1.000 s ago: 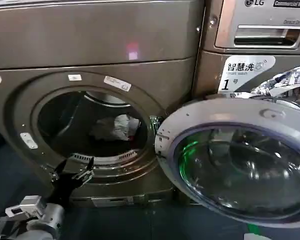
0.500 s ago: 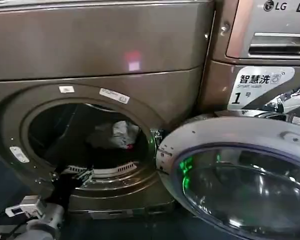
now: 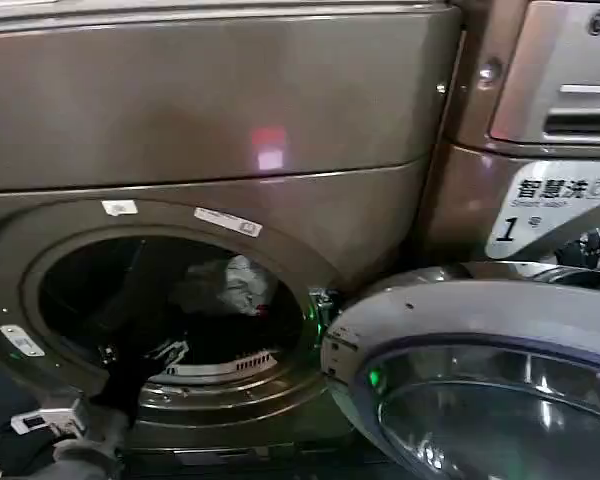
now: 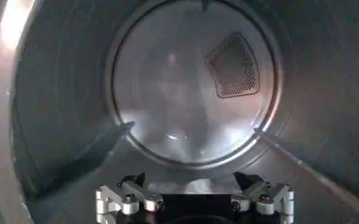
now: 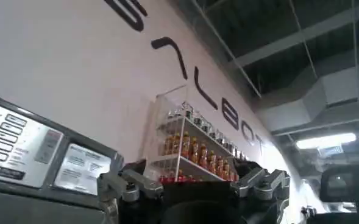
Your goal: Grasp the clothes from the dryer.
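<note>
1. Your left gripper (image 3: 140, 357) is at the lower left of the dryer (image 3: 210, 130) porthole, just over the lip of the ring, with its dark arm rising from the bottom left corner of the head view.
2. Its fingers (image 4: 125, 198) are spread wide and released, with nothing between them. In the left wrist view they point into the bare drum (image 4: 63, 103), toward the round back wall (image 4: 173, 91) with its mesh vent (image 4: 233, 66).
3. On the ring you can see three small white stickers: one at the lower left (image 3: 22, 340) and two along the top (image 3: 119, 207) (image 3: 228, 222).
4. The clothes (image 3: 223, 287) lie inside the drum as a pale crumpled bundle, up and to the right of your left gripper and well apart from it. A small red spot shows at the bundle's lower right edge.
5. The open door (image 3: 480, 380) hangs to the right of the porthole, its glass bowl facing you and taking up the lower right of the head view.
6. Behind the door stands a second machine (image 3: 540, 100) with a white label (image 3: 555, 205) carrying a "1".
7. Your right gripper (image 5: 194, 189) is raised toward a wall with large dark lettering (image 5: 191, 67) and a clear shelf of bottles (image 5: 191, 146). Its fingers (image 5: 125, 185) are released and empty.
</note>
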`<control>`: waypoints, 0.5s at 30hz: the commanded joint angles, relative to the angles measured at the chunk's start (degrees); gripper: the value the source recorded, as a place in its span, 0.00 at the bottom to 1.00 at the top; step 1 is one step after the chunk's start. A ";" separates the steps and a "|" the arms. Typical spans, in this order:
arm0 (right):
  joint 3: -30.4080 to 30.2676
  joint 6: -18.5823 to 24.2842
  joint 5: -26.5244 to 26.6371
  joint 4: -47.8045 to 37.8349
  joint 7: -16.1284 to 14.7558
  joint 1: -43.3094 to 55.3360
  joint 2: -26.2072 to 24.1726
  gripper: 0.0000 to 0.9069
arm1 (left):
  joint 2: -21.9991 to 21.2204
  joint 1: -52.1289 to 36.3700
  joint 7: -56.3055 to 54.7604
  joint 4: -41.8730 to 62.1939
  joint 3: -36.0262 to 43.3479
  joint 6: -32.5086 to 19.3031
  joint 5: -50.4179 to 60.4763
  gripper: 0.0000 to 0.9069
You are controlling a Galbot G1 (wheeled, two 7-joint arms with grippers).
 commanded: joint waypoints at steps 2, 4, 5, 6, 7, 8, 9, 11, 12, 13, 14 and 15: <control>1.15 -0.95 -0.43 -0.12 0.90 -0.56 -0.40 1.00 | 1.33 -5.85 1.13 6.65 1.87 -4.74 -0.47 1.00; 1.67 -1.62 -0.91 -0.04 1.11 -0.67 -0.52 1.00 | 1.90 -9.10 1.14 9.44 2.43 -5.09 -1.35 1.00; 2.00 -2.75 -1.13 0.17 1.57 -0.79 -0.57 1.00 | 2.38 -11.23 1.19 11.39 2.92 -5.57 -1.78 1.00; 2.24 -3.94 -1.07 0.49 1.81 -0.82 -0.57 1.00 | 2.69 -13.77 1.29 13.97 3.53 -6.14 -1.84 1.00; 2.54 -4.85 -1.06 0.77 2.06 -0.88 -0.58 1.00 | 2.78 -15.80 1.29 16.27 4.08 -6.54 -1.54 1.00; 2.90 -5.12 -1.19 0.90 2.06 -0.99 -0.56 1.00 | 2.83 -18.41 1.25 19.37 4.65 -7.09 -1.25 1.00; 3.41 -5.25 -1.25 0.86 2.18 -1.24 -0.57 1.00 | 2.78 -20.44 1.20 21.78 5.22 -7.38 -1.21 1.00; 4.30 -5.32 -1.43 0.42 2.14 -1.63 -0.65 1.00 | 2.86 -23.47 1.19 24.93 5.84 -7.48 -1.23 1.00; 4.72 -5.23 -1.52 0.14 2.15 -1.84 -0.74 1.00 | 2.98 -25.38 1.20 27.05 6.25 -7.59 -1.16 1.00; 5.23 -5.09 -1.62 -0.11 2.12 -2.09 -0.86 1.00 | 3.14 -27.54 1.32 29.30 6.79 -7.85 -1.22 1.00; 5.60 -5.06 -1.60 -0.19 2.07 -2.22 -0.96 1.00 | 3.24 -29.56 1.77 31.83 7.47 -8.00 -1.17 1.00; 6.04 -5.03 -1.55 -0.22 2.10 -2.35 -1.03 1.00 | 3.40 -31.24 2.13 33.64 8.00 -8.56 -0.64 1.00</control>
